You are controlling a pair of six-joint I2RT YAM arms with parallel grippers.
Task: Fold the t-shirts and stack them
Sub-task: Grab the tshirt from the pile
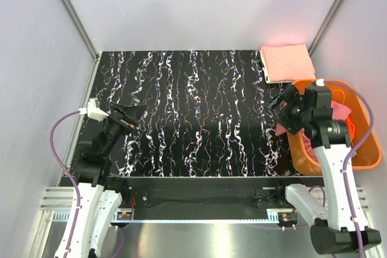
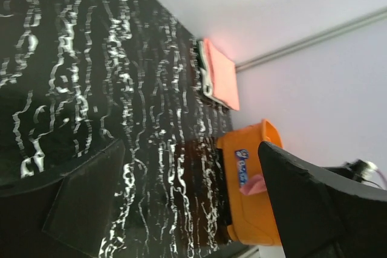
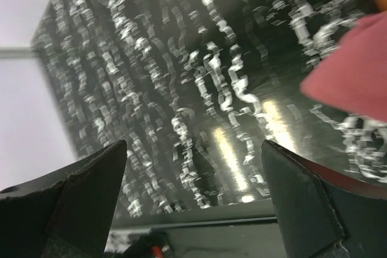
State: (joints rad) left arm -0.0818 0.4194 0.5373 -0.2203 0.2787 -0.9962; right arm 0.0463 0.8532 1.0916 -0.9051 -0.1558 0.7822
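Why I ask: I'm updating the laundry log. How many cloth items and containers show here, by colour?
Orange basket: 1
Salmon-pink folded t-shirt: 1 on top; a paler edge shows beneath it, unclear what
Magenta cloth, bunched in that basket: 1 bundle; separate pieces cannot be told apart
Total: 3

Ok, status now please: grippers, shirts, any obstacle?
Left gripper open, empty. Right gripper open, empty, beside basket. Folded salmon t-shirt at far right corner; pink t-shirt in basket. Nothing blocking.
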